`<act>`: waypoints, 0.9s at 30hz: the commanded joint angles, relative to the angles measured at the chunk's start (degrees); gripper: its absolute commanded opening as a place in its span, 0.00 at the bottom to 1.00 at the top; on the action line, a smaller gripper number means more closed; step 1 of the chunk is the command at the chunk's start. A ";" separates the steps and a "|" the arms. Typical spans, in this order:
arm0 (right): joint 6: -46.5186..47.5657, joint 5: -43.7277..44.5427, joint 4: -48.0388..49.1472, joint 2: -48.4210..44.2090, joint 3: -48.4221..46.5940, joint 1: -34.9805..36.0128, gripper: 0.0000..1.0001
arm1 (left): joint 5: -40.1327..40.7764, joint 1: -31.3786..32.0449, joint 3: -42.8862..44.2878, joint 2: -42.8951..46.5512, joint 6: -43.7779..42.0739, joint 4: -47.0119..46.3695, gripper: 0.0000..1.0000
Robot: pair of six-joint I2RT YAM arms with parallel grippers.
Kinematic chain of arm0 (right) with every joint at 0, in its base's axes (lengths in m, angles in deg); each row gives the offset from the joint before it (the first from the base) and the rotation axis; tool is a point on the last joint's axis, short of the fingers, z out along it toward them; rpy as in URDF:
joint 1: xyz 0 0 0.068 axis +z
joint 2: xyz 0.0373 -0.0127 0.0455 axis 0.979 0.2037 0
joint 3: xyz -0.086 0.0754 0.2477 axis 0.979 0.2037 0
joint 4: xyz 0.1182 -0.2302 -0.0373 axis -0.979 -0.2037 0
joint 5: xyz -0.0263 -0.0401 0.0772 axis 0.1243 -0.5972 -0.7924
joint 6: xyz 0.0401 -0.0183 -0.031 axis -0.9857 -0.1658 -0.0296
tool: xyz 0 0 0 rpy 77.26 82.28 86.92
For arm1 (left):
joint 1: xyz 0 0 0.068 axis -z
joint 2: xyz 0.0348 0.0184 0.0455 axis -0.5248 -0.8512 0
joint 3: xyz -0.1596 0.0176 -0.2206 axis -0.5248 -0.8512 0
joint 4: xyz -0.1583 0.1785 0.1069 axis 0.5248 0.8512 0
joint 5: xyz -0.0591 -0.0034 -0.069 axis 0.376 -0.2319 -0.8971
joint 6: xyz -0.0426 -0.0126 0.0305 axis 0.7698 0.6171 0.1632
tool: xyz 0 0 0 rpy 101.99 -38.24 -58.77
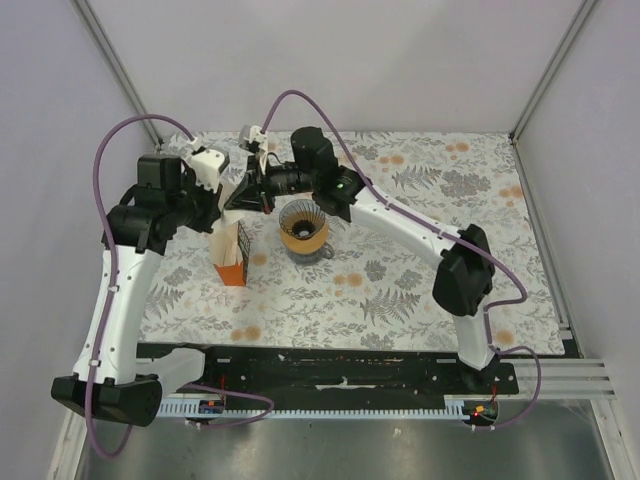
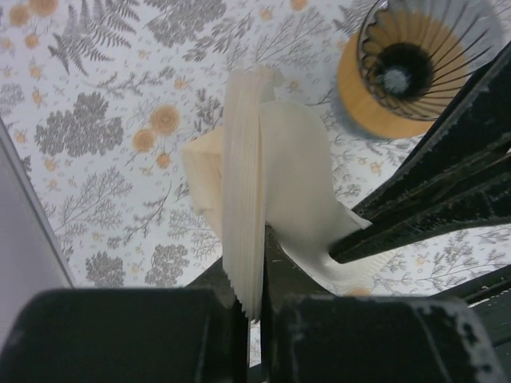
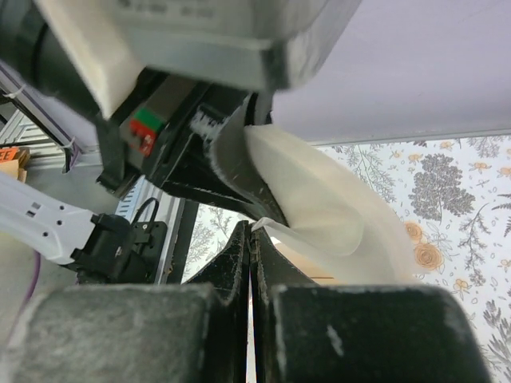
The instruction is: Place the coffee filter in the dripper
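The dripper (image 1: 302,228) (image 2: 374,112), an orange-tan funnel with dark ribs, stands on the floral table just right of both grippers. My left gripper (image 1: 216,214) (image 2: 251,255) is shut on a thick stack of white paper filters seen edge-on (image 2: 243,183). One coffee filter (image 2: 299,183) (image 3: 327,211) curls away from the stack to the right. My right gripper (image 1: 258,188) (image 3: 252,229) is shut on that sheet's edge; its dark fingers (image 2: 415,199) reach in from the right in the left wrist view. Both grippers hover above the table, left of the dripper.
An orange-and-tan printed packet (image 1: 232,255) stands upright on the table below the left gripper. The dripper sits on a clear glass cup (image 1: 322,248). Grey walls enclose the table on the back and sides.
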 commanded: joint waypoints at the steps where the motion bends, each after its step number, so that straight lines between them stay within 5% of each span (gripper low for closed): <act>1: -3.13 -2.03 5.50 4.79 -6.55 0.58 0.00 | 8.69 -0.43 -3.29 0.18 -2.38 0.60 0.02; 27: -7.53 0.34 7.88 15.88 -8.76 1.28 0.00 | 10.45 -0.70 -15.95 -2.37 -2.56 -3.96 0.02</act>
